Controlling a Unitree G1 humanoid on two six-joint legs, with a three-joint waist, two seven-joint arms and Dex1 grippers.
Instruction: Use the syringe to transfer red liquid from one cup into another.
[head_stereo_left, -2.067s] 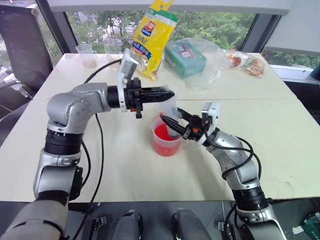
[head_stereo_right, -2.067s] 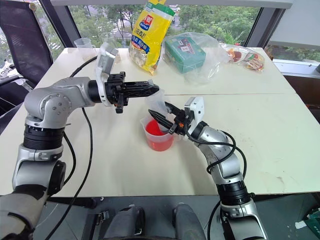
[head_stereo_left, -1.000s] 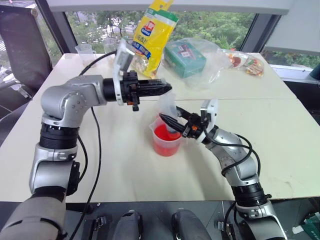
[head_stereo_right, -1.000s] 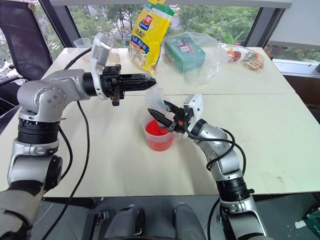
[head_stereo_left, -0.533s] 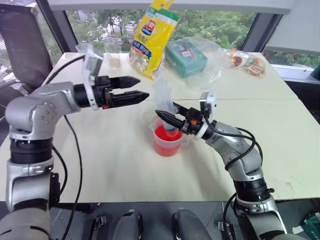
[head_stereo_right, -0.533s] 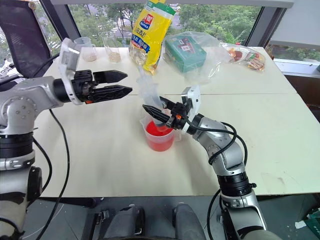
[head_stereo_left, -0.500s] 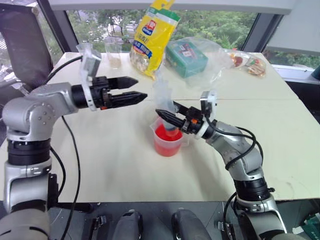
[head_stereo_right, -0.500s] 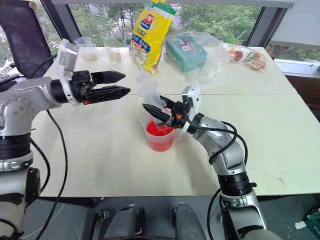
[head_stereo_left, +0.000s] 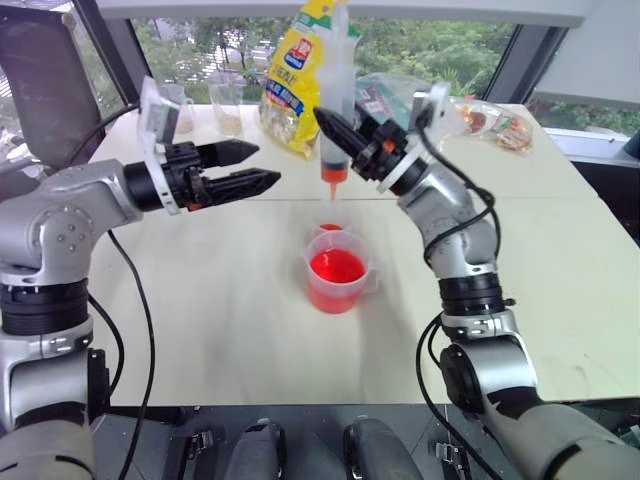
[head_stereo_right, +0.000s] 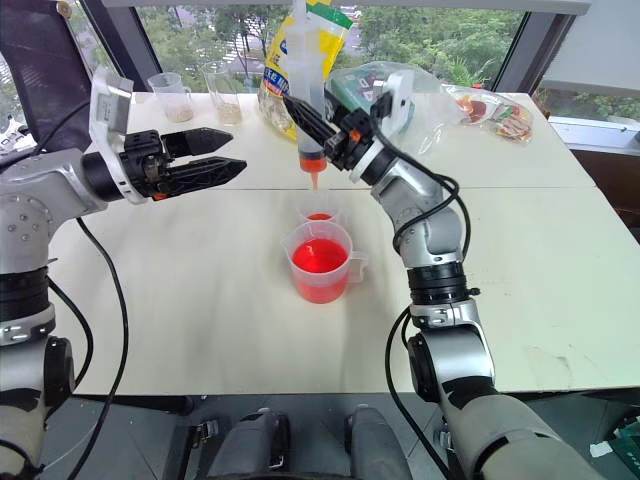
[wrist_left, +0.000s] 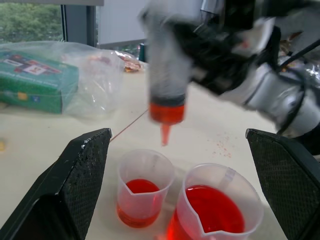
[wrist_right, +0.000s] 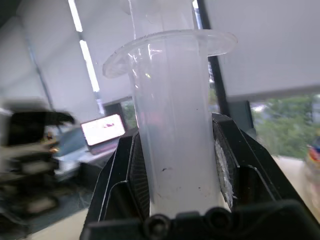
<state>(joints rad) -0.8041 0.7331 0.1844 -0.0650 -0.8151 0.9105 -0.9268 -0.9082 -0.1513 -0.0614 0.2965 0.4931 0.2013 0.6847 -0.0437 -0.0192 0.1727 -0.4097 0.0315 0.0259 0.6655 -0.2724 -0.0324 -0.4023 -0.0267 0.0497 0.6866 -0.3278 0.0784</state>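
Observation:
My right gripper (head_stereo_left: 335, 126) is shut on the syringe (head_stereo_right: 304, 105), holding it upright with its tip down. Red liquid fills the barrel's lower end (wrist_left: 167, 111). The orange tip hangs in the air above the narrower clear cup (wrist_left: 144, 192), which holds a little red liquid. The wide spouted beaker (head_stereo_left: 338, 275) of red liquid (head_stereo_right: 320, 258) stands just in front of that cup. My left gripper (head_stereo_left: 262, 166) is open and empty, level, off to the left of the syringe and apart from it. In the right wrist view the clear barrel (wrist_right: 175, 125) sits between the black fingers.
A yellow bag (head_stereo_left: 298, 75) stands at the back of the table. A green box in a clear plastic bag (wrist_left: 35, 80) lies beside it. Two clear beakers with beige grains (head_stereo_right: 176, 100) (head_stereo_right: 225, 95) stand at the back left. Snack packets (head_stereo_right: 492, 115) lie at the back right.
My left gripper opened and drew away to the left. My right gripper rose and moved forward, lifting the syringe out of the wide beaker to above the narrow cup.

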